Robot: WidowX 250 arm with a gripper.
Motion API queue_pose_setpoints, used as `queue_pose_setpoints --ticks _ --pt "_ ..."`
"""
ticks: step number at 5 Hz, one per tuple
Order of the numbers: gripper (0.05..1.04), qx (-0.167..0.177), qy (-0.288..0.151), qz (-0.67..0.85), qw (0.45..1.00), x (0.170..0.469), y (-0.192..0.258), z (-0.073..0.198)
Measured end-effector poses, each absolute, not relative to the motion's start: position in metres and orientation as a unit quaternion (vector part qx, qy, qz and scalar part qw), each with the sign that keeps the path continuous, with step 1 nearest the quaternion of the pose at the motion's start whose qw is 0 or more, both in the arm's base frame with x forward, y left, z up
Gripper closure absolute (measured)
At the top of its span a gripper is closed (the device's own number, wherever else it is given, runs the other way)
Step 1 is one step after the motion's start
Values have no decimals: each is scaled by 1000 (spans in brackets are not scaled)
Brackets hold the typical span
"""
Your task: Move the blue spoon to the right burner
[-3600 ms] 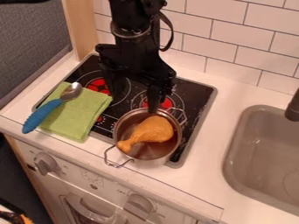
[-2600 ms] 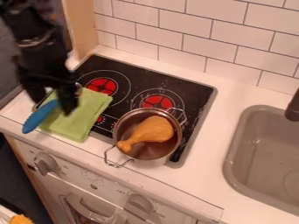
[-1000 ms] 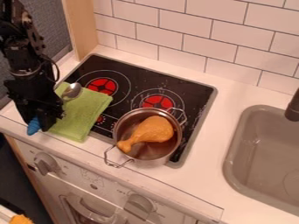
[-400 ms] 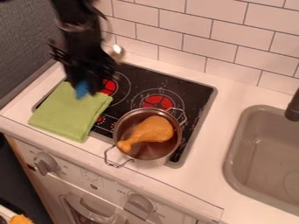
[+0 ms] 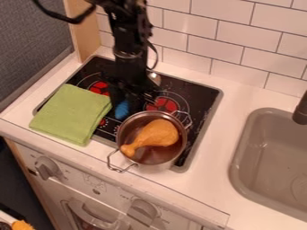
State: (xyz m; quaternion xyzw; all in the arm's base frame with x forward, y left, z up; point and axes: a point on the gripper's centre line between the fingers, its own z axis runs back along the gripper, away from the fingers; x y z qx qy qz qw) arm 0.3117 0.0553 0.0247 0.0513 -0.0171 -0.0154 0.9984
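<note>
Coming down from the top of the camera view, the black robot arm (image 5: pixel 129 42) hangs its black two-finger gripper (image 5: pixel 129 101) over the black glass cooktop (image 5: pixel 201 96), between the left red burner (image 5: pixel 99 87) and the right red burner (image 5: pixel 162 105). The gripper is closed around the blue-handled metal spoon (image 5: pixel 122 109): the blue end sticks out beneath it, toward the front, while the shiny bowl shows past its far right side (the stretch in between is hidden by the gripper). I cannot tell whether the spoon touches the glass. Just in front of the right burner is the round silver metal pot (image 5: pixel 157 167), its two wire handles standing out at the back right and front left, with an orange-brown toy drumstick (image 5: pixel 157 134) lying inside. The folded lime-green cloth (image 5: pixel 69 114) lies over the front left part of the cooktop and onto the white counter (image 5: pixel 231 96). Off to the right, the grey-beige sink (image 5: pixel 239 164) is set into the counter, with the dark faucet (image 5: pixel 301 111) at its far right edge.
</note>
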Motion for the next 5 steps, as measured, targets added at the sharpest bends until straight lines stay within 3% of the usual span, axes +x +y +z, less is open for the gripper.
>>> queue_pose_setpoints --ticks 1,2,3,4,5 --pt "646 53 -23 -17 998 318 57 19" --pt "567 42 -23 -26 999 319 53 18" --pt "242 33 -27 -25 999 315 55 19" --pt "75 27 -78 -4 997 309 57 54" --pt "76 21 -100 26 994 302 62 80"
